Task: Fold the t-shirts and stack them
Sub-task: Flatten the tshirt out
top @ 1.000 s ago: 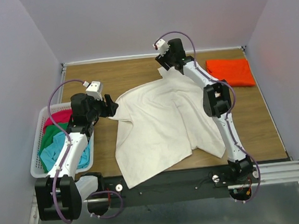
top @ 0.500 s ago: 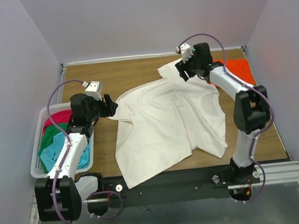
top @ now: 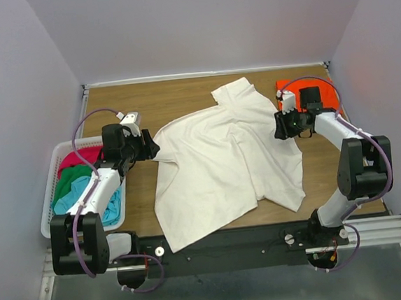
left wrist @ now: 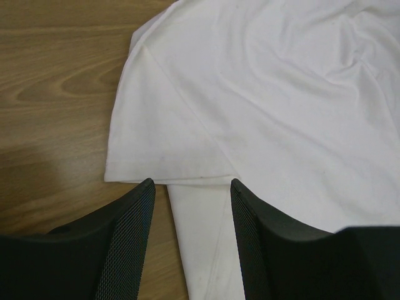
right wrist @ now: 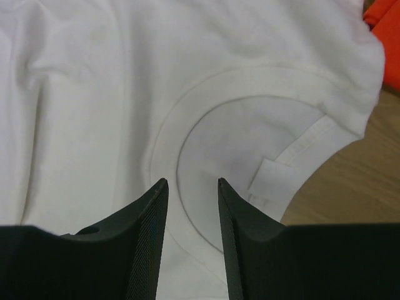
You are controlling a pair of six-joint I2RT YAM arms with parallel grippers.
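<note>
The large cream-white t-shirt [top: 222, 155] lies spread on the wooden table, with one sleeve at the back and folds on its right half. My left gripper [top: 150, 147] is open at the left corner of the shirt's bottom hem; in the left wrist view [left wrist: 190, 187] the hem [left wrist: 169, 169] corner lies just ahead of the fingertips. My right gripper [top: 280, 125] is open at the shirt's right edge; in the right wrist view [right wrist: 192, 182] it hovers over the collar [right wrist: 250, 144] with its label. The folded orange t-shirt [top: 326, 95] lies at the back right.
A white lattice basket [top: 53, 229] stands at the table's left edge and holds crimson [top: 75, 159], green [top: 73, 181] and light blue [top: 68, 202] shirts. The orange shirt's edge shows in the right wrist view [right wrist: 384, 19]. A black rail runs along the near edge.
My right arm has swung from the shirt's far sleeve to the right and nearer, down to the collar. The far sleeve now lies flat. My left arm shifted slightly.
</note>
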